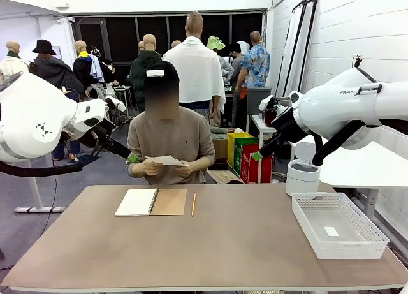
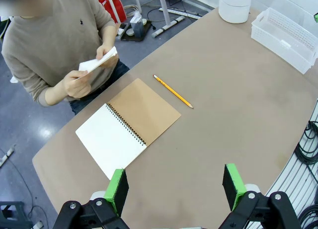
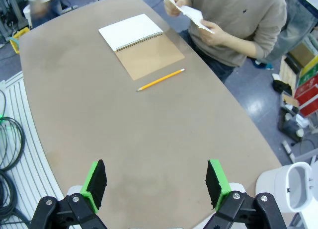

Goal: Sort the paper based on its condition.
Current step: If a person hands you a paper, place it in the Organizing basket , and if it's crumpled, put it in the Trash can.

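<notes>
White paper [image 1: 164, 159] is resting in the person's hands [image 1: 151, 168], off the table, well ahead of both pincers and beyond the notebook [image 2: 126, 127]. Its long edge is running side to side between those hands. The left pincer [image 2: 175, 182] is hanging above the table with its fingers wide apart, and the right pincer [image 3: 154, 182] is doing likewise. To my eye, the left one is sitting nearer the sheet.
</notes>
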Controlling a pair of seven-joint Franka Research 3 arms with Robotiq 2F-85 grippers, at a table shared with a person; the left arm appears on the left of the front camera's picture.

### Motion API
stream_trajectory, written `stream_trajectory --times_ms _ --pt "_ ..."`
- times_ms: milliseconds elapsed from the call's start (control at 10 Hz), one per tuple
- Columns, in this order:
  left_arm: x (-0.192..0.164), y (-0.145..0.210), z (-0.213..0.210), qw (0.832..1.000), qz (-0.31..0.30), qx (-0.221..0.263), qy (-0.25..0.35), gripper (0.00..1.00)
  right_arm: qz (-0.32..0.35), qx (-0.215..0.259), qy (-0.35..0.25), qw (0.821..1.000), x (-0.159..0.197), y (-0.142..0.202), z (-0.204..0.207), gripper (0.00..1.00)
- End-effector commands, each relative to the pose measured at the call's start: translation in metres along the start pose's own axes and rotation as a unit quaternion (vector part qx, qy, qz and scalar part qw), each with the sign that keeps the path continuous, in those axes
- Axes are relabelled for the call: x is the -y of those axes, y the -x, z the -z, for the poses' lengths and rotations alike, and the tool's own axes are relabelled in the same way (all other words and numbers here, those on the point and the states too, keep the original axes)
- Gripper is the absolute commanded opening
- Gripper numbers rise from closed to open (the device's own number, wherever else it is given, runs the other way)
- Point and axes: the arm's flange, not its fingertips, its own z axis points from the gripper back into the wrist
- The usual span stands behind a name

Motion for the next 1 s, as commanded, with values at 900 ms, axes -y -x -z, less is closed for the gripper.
stream_trajectory --times_ms 900 --pt "0.0001 0.0005 -0.0002 1.000 0.000 0.000 0.004 1.00 0.003 0.004 -0.007 1.000 0.0005 0.0011 0.0006 1.00"
